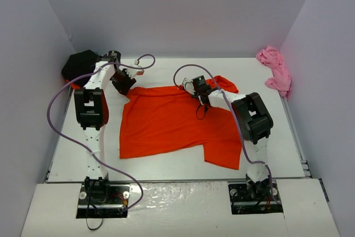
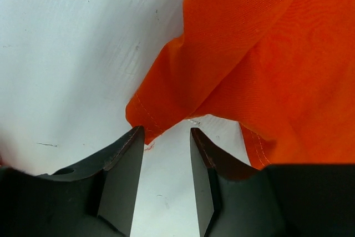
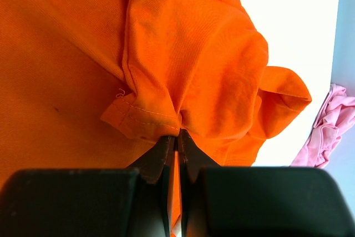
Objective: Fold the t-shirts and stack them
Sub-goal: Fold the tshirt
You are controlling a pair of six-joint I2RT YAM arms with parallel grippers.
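Observation:
An orange-red t-shirt (image 1: 172, 120) lies spread across the middle of the white table (image 1: 166, 162), bunched along its far right edge. My right gripper (image 3: 177, 137) is shut on a hemmed fold of that shirt (image 3: 188, 54) at the bunched part, under the right arm (image 1: 201, 97) in the top view. My left gripper (image 2: 166, 131) stands open at the shirt's far left corner (image 2: 150, 115). Only bare table shows between its fingers, and the cloth edge lies just past the left fingertip. A black t-shirt (image 1: 80, 64) sits crumpled at the far left. A pink t-shirt (image 1: 275, 69) lies crumpled at the far right.
Grey walls close in the table on the left, back and right. A sliver of red cloth (image 1: 71, 84) shows beside the black shirt, by the left wall. The pink shirt (image 3: 327, 131) shows at the right edge of the right wrist view.

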